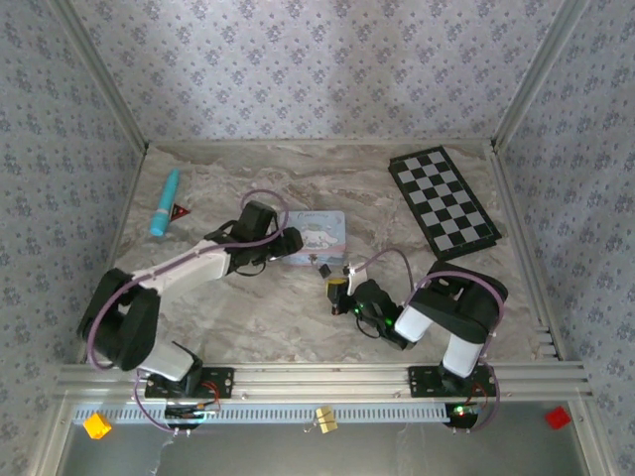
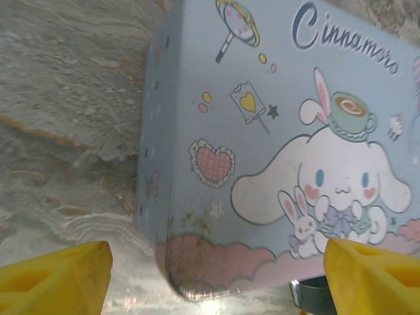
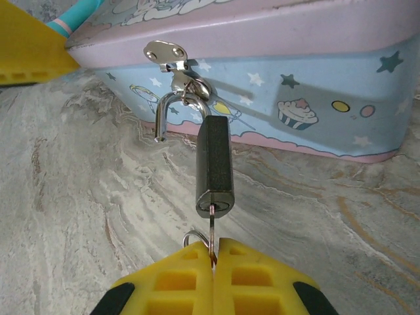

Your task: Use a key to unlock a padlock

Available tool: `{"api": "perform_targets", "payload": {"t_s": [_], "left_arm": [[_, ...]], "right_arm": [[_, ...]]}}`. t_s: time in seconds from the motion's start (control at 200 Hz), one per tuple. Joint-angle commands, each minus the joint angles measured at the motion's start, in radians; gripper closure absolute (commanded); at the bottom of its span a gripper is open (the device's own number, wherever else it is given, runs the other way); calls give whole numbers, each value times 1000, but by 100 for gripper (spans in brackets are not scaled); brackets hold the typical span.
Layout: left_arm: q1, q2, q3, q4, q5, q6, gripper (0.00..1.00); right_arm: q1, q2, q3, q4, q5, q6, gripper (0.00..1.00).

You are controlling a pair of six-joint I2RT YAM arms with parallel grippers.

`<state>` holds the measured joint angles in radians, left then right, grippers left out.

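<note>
Two arms were counted: one left arm [image 1: 189,266] and one right arm [image 1: 451,307]. That made two grippers, the left gripper [image 2: 216,275] and the right gripper [image 3: 213,252], each with two yellow fingers. There was one tin [image 1: 319,236], one padlock [image 3: 214,170], one key [image 3: 212,226] and one key ring [image 3: 191,237]. There was also one checkerboard [image 1: 442,198], one blue tube [image 1: 166,201] and one red triangle [image 1: 181,210]. Three small pieces made up the rest: one yellow block [image 1: 97,425], one red block [image 1: 558,417] and one clip [image 1: 324,419].

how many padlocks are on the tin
1. The padlock hangs from the hasp on the front of the tin, with the key in it. The tin's far side is hidden.
</note>
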<state>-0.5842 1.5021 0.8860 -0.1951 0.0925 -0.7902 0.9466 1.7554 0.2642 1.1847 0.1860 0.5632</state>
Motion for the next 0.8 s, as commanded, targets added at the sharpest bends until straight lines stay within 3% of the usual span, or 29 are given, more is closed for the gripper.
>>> {"api": "perform_targets", "payload": {"t_s": [0.0, 0.395, 0.795], "left_arm": [[5, 37, 31, 82, 77, 44, 14], [-40, 154, 44, 104, 97, 2, 16], [-82, 166, 48, 87, 52, -22, 16]], "right_arm": [[-1, -8, -10, -9, 26, 27, 100], [-76, -3, -8, -58, -42, 88, 98], [-191, 23, -2, -94, -236, 182, 76]]}}
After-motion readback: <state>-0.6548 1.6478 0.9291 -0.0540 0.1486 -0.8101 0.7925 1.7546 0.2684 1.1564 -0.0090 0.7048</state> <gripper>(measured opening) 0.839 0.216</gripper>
